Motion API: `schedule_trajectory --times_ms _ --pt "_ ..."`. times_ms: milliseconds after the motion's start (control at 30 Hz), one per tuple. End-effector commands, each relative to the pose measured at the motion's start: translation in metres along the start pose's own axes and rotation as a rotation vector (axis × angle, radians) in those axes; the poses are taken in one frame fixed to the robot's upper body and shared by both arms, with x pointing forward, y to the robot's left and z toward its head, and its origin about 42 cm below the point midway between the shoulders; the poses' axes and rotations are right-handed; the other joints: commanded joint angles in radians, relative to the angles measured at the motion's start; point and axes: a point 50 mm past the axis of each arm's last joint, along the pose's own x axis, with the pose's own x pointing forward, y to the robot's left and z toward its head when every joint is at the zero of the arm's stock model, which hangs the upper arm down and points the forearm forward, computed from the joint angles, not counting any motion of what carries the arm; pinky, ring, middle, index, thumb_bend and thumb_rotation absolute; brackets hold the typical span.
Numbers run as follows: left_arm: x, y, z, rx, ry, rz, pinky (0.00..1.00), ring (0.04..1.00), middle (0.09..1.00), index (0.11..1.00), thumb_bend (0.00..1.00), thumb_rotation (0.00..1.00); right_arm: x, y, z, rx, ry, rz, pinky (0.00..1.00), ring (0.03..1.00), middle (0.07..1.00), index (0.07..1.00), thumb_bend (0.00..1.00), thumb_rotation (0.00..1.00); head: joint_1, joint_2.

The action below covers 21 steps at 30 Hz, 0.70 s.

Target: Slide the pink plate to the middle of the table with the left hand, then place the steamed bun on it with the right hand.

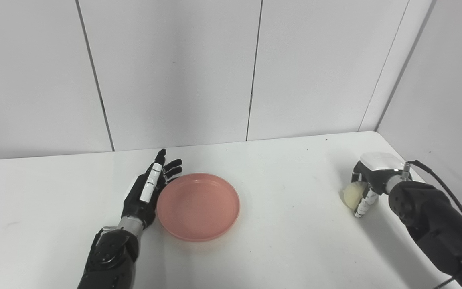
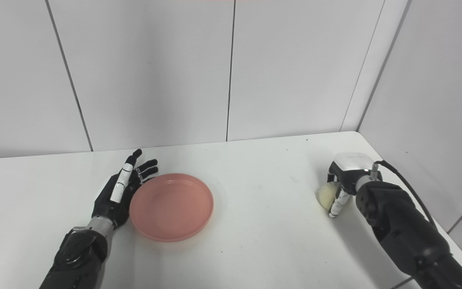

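White panelled walls close in a white counter (image 1: 279, 241), with the plate (image 1: 198, 206) lying a little left of centre and the bun (image 1: 353, 194) far out to the right near the edge. A loose wrap could let that bun roll off or drop short of the plate. The right hand (image 1: 369, 182) is curled round the bun, while the left hand (image 1: 147, 192) stands on its edge with fingers spread, holding nothing, against the plate's left rim.

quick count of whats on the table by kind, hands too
plate: 1, pink, empty
bun: 1, pale, at the right hand
hands: 2, left hand open beside the plate, right hand closed around the bun
total: 4
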Motion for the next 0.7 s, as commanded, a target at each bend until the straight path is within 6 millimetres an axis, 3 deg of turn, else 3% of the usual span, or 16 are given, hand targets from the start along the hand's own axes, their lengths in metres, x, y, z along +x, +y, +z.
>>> schedule_trajectory --times_ms 0,333,433,667 --pt "-0.006 -0.001 -0.019 -0.022 0.099 -0.003 0.79 0.847 0.829 0.967 0.73 0.84 -0.009 -0.044 -0.008 -0.018 -0.021 -0.147 0.19 0.255 0.471 0.485 0.53 0.0 0.001 0.0" --pt "-0.004 -0.004 -0.02 -0.028 0.104 -0.005 0.8 0.843 0.827 0.967 0.73 0.83 -0.028 -0.073 0.014 0.026 -0.095 -0.209 0.19 0.264 0.471 0.487 0.53 0.0 0.011 -0.003" --pt "-0.004 -0.005 -0.02 -0.025 0.107 -0.005 0.79 0.838 0.819 0.967 0.72 0.83 -0.032 -0.077 0.028 0.006 -0.139 -0.225 0.24 0.312 0.417 0.515 0.52 0.0 0.018 -0.003" --pt "-0.004 -0.005 -0.022 -0.013 0.107 -0.008 0.79 0.842 0.818 0.971 0.71 0.84 -0.04 -0.091 0.07 0.031 -0.248 -0.248 0.29 0.384 0.434 0.509 0.53 0.0 0.031 -0.009"
